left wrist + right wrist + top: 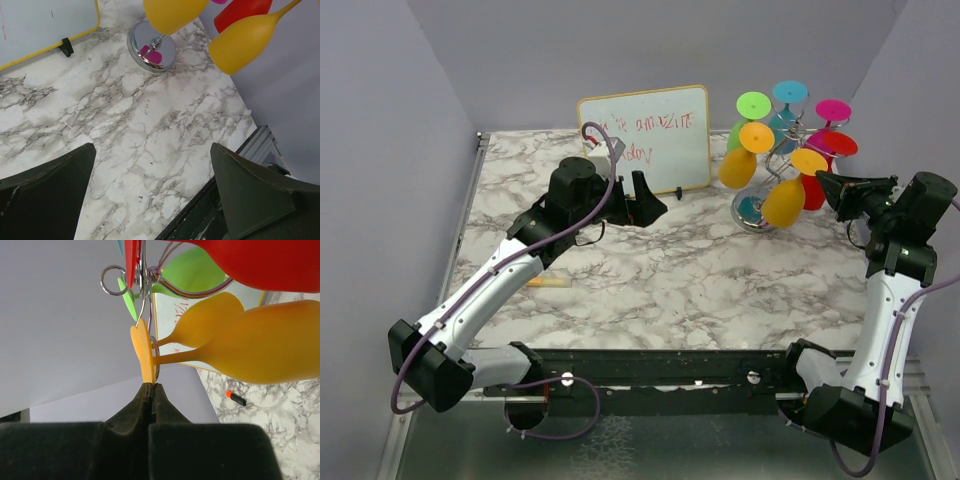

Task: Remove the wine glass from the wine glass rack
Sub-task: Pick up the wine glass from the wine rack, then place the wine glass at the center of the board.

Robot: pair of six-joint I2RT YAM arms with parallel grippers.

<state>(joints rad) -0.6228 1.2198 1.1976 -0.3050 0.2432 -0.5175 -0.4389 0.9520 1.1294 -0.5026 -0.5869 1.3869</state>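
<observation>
The wine glass rack (771, 165) is a silver wire stand on a round shiny base (151, 47), with several coloured glasses hanging upside down. The nearest one is an orange wine glass (785, 203), its bowl (265, 352) low and its flat foot (142, 350) hooked in a wire arm (107, 280). My right gripper (820, 178) is shut, its tips (151, 385) right against the lower rim of that foot. I cannot tell whether the rim is pinched. My left gripper (152, 147) is wide open over bare marble, left of the rack, holding nothing.
A second orange glass (737, 168) hangs beside the first, with red (820, 180), green, blue and pink ones behind. A yellow-framed whiteboard (645, 140) stands at the back. A black marker with an orange cap (235, 398) lies near it. A small yellow strip (550, 283) lies at the left.
</observation>
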